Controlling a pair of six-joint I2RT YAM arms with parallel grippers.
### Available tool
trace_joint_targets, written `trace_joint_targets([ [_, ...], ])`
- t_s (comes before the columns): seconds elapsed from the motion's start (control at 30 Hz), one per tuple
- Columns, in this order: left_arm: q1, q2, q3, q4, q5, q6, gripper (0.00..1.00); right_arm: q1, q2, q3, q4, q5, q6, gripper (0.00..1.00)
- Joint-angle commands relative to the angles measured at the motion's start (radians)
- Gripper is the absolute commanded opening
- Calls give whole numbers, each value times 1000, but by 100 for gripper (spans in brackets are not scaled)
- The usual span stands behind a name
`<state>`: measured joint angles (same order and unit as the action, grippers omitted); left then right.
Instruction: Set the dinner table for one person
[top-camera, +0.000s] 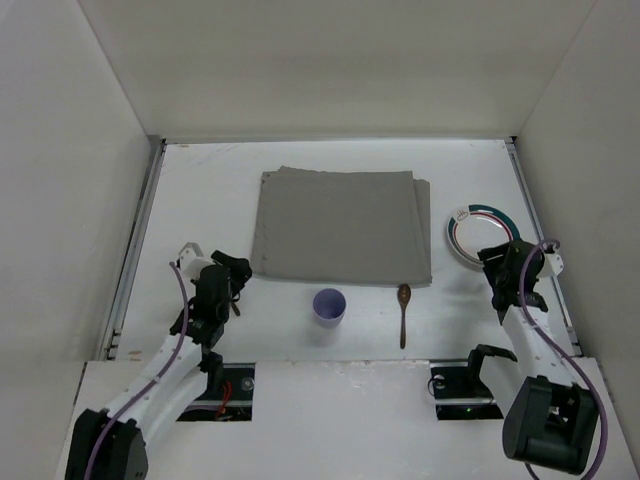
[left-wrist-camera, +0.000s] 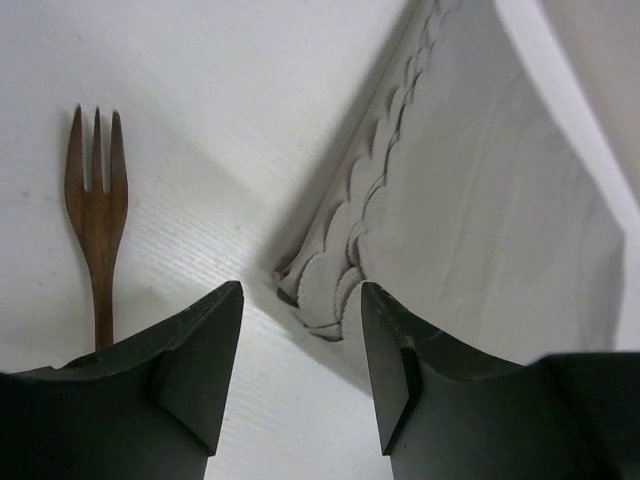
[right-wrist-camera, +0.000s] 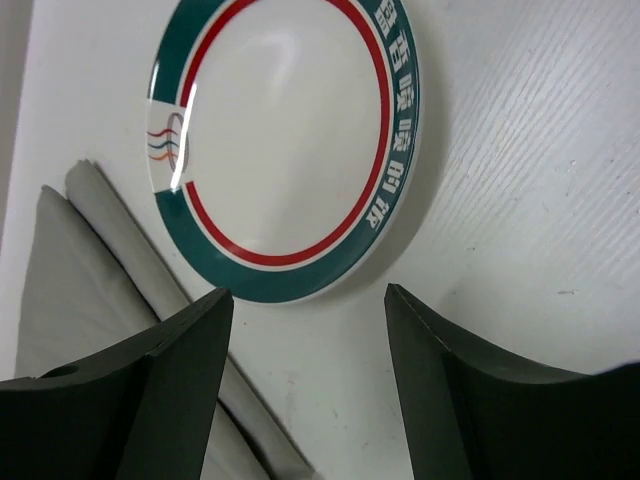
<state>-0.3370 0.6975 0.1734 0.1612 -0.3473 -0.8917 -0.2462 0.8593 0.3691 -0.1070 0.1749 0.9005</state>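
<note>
Open left gripper (left-wrist-camera: 300, 300) at grey mat (top-camera: 343, 226) near-left corner, fork (left-wrist-camera: 97, 215) just left; right gripper (right-wrist-camera: 308, 300) open, plate (right-wrist-camera: 285, 140) right of mat.

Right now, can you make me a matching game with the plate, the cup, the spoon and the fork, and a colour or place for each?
Things:
1. plate
2. cup
3. spoon
4. fork

Clues:
A. pale purple
B. just beside the left gripper
C. green and red rings
D. brown, lying to the right of the cup

Pairs: 1-C, 2-A, 3-D, 4-B
</note>
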Motion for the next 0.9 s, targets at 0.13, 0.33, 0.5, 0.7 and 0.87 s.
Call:
trace_joint_targets([
  [0.13,-84,-35,81,-14,-7,25,46,-37,72,-4,84,-29,11,64],
  [0.33,-213,161,97,167,-107,88,46,-11,61,-19,73,-17,14,59],
  [0.5,-130,298,113,153,-125,100,50,-26,75,-33,87,-40,14,60],
  [0.7,-90,384,123,149,-78,50,51,158,107,2,118,-19,-2,56],
  [0.87,-69,418,103,173,-32,31,38,282,66,-24,93,103,0,60],
])
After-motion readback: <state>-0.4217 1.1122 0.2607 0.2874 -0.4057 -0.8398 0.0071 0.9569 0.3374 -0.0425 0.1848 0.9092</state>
